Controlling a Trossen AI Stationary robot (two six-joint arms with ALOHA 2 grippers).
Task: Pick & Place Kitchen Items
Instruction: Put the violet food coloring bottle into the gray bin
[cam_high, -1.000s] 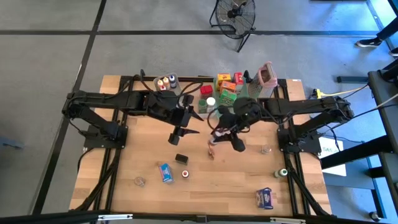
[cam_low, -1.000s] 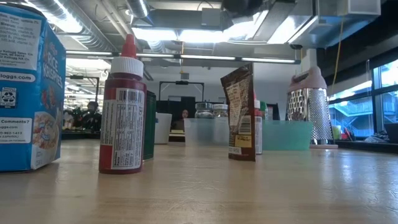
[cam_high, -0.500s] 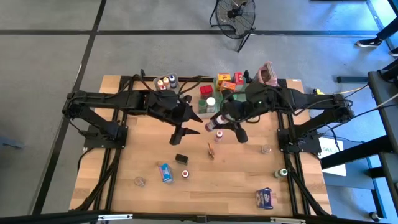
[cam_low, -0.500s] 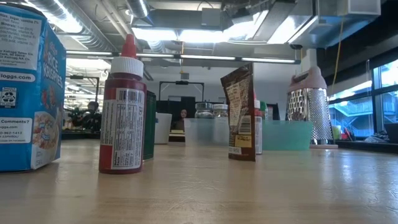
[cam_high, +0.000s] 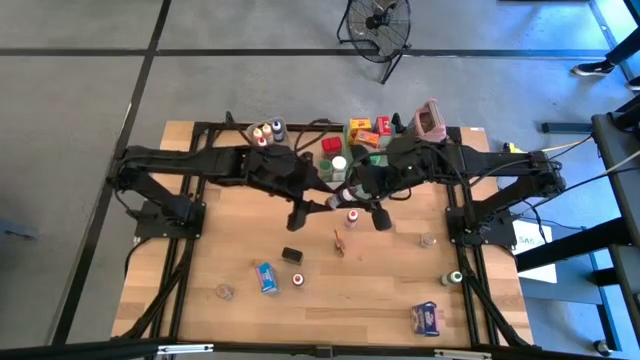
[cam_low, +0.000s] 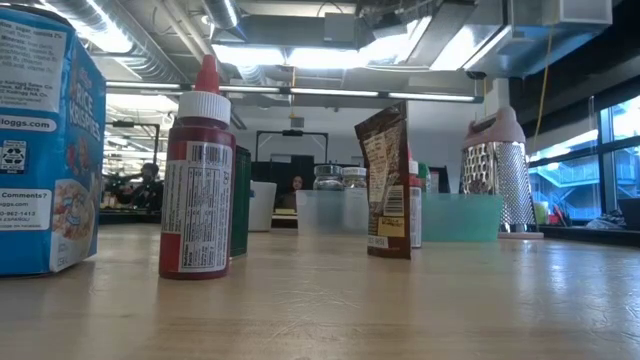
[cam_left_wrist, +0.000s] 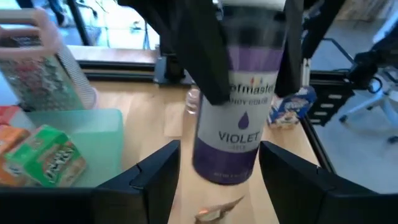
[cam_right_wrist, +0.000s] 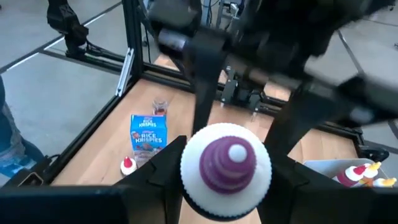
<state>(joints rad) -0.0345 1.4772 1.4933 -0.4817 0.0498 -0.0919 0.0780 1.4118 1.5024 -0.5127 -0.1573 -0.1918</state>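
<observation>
Holding a violet bottle (cam_left_wrist: 236, 124) by its upper body, the right gripper (cam_right_wrist: 227, 174) is clamped on it over the middle of the wooden surface (cam_left_wrist: 177, 118), just near of the teal tray (cam_left_wrist: 93, 124). The left gripper (cam_left_wrist: 219, 152) faces the bottle with fingers spread wide, one either side of its lower half. Judging this a handover, the left should close squarely on the label before the right lets go.
</observation>
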